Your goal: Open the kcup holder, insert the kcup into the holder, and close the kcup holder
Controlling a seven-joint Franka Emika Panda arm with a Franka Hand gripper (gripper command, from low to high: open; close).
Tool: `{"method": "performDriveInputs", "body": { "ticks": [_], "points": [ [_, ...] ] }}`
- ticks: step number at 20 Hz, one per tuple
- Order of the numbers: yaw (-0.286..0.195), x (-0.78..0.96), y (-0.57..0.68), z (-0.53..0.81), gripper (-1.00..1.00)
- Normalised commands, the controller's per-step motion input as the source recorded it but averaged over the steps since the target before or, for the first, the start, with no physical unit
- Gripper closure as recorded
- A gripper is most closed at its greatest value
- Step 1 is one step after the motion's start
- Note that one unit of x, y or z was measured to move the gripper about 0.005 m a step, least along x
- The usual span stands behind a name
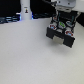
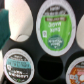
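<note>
Blurred white and grey arm segment [image 1: 63,5] at the top of the exterior view, rounded and glossy, with a darker grey band beneath the white casing. Black kcup holder below it, blocky in shape, details too soft to make out. In the wrist view, empty round holder slots with the white table showing through, and a teal finger at the left edge.

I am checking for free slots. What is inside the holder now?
The wrist view shows pods in the holder, one green-topped, and several empty slots. The teal gripper finger hides part.
</note>
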Motion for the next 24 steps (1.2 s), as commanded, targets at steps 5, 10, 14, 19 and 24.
{"method": "performDriveInputs", "body": {
  "ticks": [5, 10, 14, 19, 24],
  "points": [
    [0.002, 0.72, -0.49, 0.22, -1.00],
    [-0.008, 0.83, -0.41, 0.13, -1.00],
    [-0.003, 0.80, -0.34, -0.03, -1.00],
    [0.016, 0.39, -0.22, -0.28, -1.00],
    [0.147, 0.10, -0.04, -0.31, -1.00]
  ]
}}
